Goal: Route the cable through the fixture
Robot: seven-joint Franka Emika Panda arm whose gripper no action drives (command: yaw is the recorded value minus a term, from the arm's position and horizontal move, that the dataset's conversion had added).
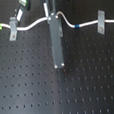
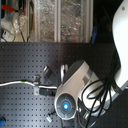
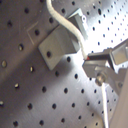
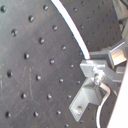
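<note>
The white cable (image 1: 39, 22) runs across the perforated black board (image 1: 62, 92) in the first exterior view, sagging between a grey clip (image 1: 13, 30) at the first exterior view's left and another (image 1: 101, 22) at its right, raised at mid-span where the gripper (image 3: 92, 62) has it pinched in nearly closed jaws, apparently to lift it toward the angled bracket (image 3: 57, 45). The arm hides the grasp in the second exterior view; the fingertips are visible in both wrist views.
</note>
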